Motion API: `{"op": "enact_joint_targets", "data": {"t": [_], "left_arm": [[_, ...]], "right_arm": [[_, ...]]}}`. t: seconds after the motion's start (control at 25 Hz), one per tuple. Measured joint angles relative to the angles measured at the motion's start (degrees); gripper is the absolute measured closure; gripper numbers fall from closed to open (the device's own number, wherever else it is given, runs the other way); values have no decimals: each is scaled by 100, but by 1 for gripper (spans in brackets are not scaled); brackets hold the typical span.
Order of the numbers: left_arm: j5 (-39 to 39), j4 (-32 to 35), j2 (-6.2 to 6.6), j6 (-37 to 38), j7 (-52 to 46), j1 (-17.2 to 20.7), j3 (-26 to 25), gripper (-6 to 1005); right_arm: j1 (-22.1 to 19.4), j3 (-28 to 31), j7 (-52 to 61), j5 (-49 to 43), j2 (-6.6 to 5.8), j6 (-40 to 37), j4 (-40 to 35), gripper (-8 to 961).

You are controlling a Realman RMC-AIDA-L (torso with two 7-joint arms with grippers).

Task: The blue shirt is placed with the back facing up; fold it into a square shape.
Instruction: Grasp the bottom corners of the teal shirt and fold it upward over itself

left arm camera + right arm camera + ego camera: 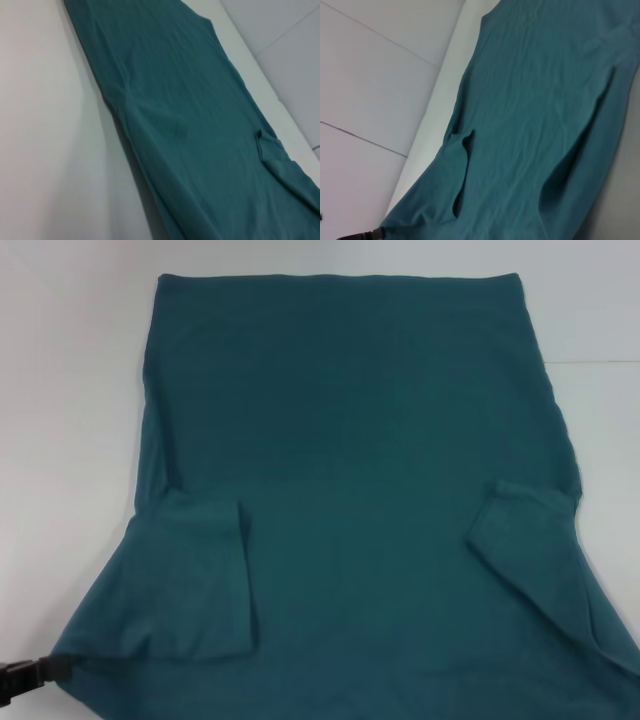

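The blue shirt point(350, 440) lies flat on the white table, plain side up, with its straight hem at the far end. Both sleeves are folded inward onto the body, the left one point(205, 580) and the right one point(520, 530). My left gripper point(55, 670) is at the near left corner of the shirt, where the fabric is drawn to a point between its black fingers. The same gripper point(367, 234) shows at that corner in the right wrist view. The left wrist view looks across the shirt point(190, 115). My right gripper is out of view.
The white table point(70, 390) shows bare strips left, right and beyond the shirt. Its far edge and the grey floor panels point(375, 75) appear in the wrist views.
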Motion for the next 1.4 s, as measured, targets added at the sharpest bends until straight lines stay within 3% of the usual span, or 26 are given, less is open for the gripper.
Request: {"op": "enact_joint_targets", "data": {"t": [0.4,0.6,0.8,1.04,1.4], "left_arm": [[-22,-3,1,227,117,87,-230,994],[-96,-213,88,222,84,-297,-233,994],[-393,-590,259,79,-43,-834,-233,994],[-747,-1333,394,-886,-130,-1601,-241,994],[-1803,-2301,445,-2942,197,-2439,-175,994]], "right_arm": [[-28,46,-97,-1,-2,-96,0,875],[283,65,-68,70,-38,-24,3,868],[768,191,71,104,-144,211,-4,862],[1418,462,152,135,-230,851,-14,854],[2234,338,-102,345,-188,2551,16,842]]}}
